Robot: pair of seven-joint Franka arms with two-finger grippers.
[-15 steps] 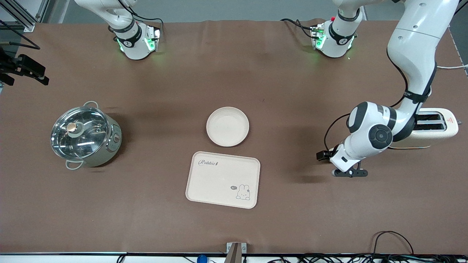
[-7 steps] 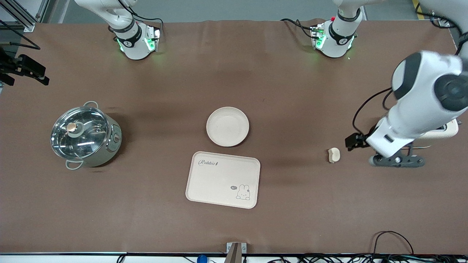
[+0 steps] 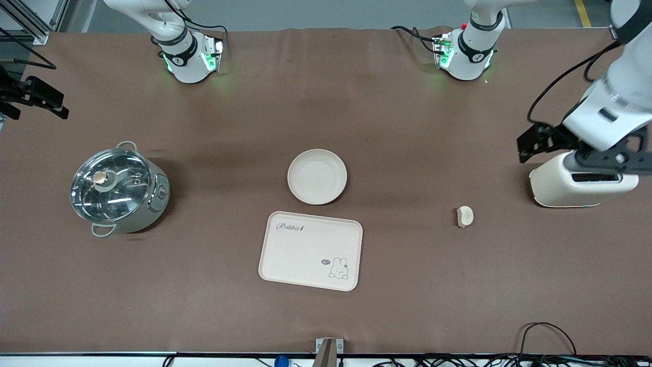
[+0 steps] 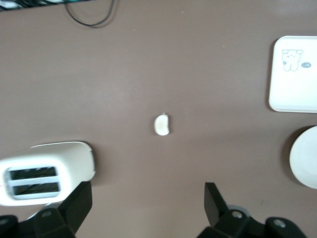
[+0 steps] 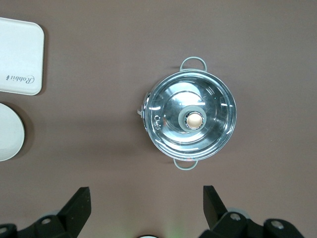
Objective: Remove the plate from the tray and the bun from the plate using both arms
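The left gripper (image 3: 606,153) had risen from the bun (image 3: 464,216), spread wide and empty high above the table beside the toaster (image 3: 580,186). The plate (image 3: 317,176) sat off the tray (image 3: 310,250). The right gripper (image 5: 146,208), also agape and empty, waited above the pot (image 5: 189,120). Best retreat straight up, clear of the toaster.

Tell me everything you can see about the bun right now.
The bun is a small, pale cream, rounded lump with a slight notch on one side, matte like bread. It lies alone on the bare brown table, toward the left arm's end, nearer the front camera than the toaster and well apart from the plate and the tray. Nothing touches it; the left gripper is open, above the table between bun and toaster.
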